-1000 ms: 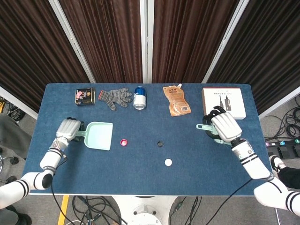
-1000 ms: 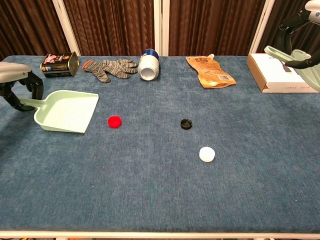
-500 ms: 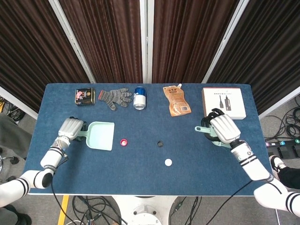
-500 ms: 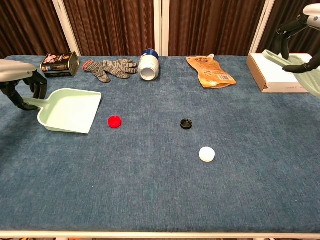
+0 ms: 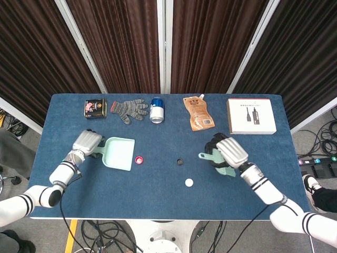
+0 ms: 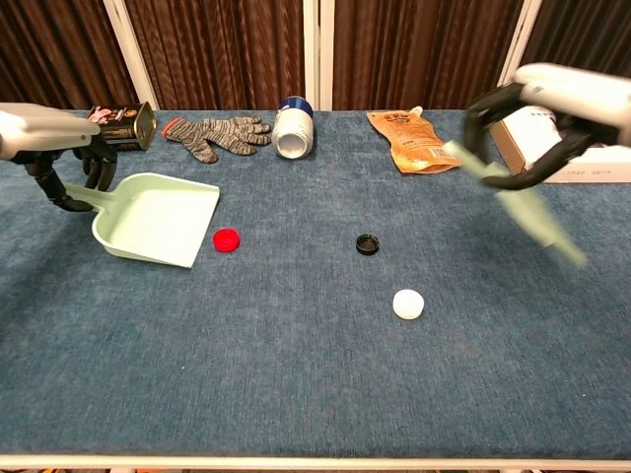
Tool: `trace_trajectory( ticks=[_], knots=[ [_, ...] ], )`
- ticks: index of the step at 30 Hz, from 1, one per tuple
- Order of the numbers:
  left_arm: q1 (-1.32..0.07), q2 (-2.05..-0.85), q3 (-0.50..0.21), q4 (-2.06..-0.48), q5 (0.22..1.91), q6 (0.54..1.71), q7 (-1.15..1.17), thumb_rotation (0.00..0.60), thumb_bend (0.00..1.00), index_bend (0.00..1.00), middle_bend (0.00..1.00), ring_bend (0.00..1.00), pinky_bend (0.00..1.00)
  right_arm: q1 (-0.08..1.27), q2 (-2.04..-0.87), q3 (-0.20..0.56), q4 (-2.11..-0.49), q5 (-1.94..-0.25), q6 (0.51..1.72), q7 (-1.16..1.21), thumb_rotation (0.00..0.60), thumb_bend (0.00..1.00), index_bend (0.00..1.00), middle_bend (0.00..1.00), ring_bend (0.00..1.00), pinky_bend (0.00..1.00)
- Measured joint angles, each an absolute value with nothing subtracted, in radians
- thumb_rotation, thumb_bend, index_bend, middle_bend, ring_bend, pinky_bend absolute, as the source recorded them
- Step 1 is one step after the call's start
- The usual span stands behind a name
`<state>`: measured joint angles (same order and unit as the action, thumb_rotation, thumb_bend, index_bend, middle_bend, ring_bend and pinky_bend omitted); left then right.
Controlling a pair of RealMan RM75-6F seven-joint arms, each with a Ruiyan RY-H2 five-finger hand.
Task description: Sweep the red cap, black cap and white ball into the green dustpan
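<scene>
Chest view shows the left hand (image 6: 61, 168) low at the table's left edge, fingers curled around the handle of the green dustpan (image 6: 163, 219), whose open mouth faces the red cap (image 6: 226, 238) just beside it. The right hand (image 6: 537, 133) hangs raised on the right, fingers wrapped around a pale green brush (image 6: 527, 212), blurred. The black cap (image 6: 367, 243) and white ball (image 6: 408, 304) lie mid-table between them.
</scene>
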<state>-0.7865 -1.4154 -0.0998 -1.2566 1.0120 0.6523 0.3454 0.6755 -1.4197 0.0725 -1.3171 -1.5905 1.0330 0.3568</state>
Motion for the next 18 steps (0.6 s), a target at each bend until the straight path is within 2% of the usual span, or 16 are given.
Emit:
trace_trajectory(
  ticks=[6,18],
  knots=[
    [-0.808,-1.401,-0.091,-1.29,1.01,0.65,0.363,0.6,0.38,0.55,0.51,0.34,0.25,0.709,-1.534,0.057,-1.301,-1.62,1.025,0.417,0.6,0.47,0.72,0.64,0.32,0.14],
    [-0.833,-1.396,-0.069,-1.321,1.03,0.65,0.364,0.6,0.38,0.55,0.51,0.34,0.25,0.715,-1.638,0.096,-1.32,-1.556,1.038,0.329,0.6,0.47,0.73,0.65,0.33,0.12]
  ],
)
